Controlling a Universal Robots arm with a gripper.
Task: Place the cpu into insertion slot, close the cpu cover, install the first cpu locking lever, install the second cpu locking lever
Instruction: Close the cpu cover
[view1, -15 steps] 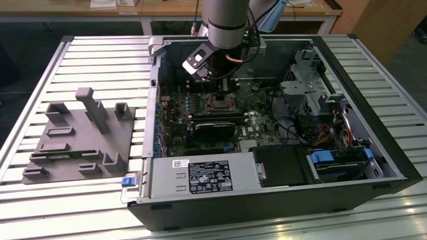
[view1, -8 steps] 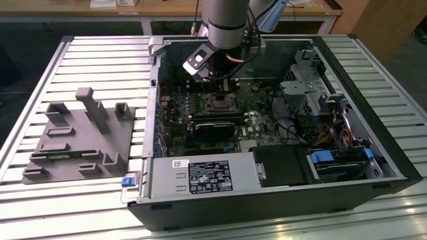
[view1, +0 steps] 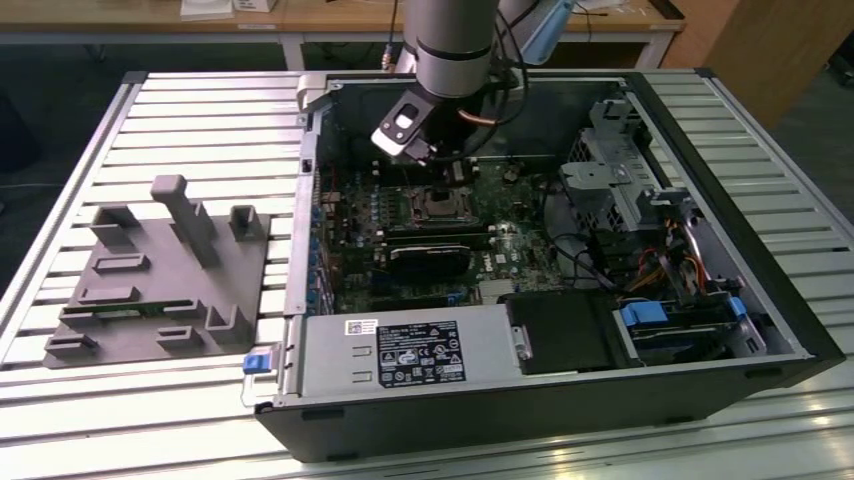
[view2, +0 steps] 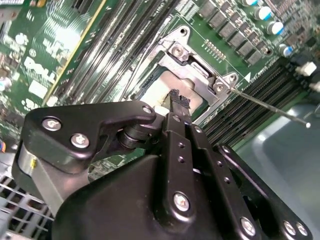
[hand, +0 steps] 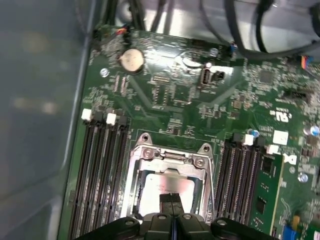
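Green motherboard (hand: 190, 115), dull grey-silver cpu (hand: 155, 186)

Overall: bright, even overhead light on the ribbed silver-metal table (view1: 174, 110) around the open black steel computer case (view1: 534, 425).
Glare: white sheen on the table slats at the exterior view's left of the case.
Shadow: the case's interior is dim; its green circuit board (view1: 521, 245) lies in shade.
First wrist view: inside the case, the flat grey-silver cpu (hand: 162, 187) washes out pale; the case's blue-grey wall (hand: 40, 100) carries hazy reflections.
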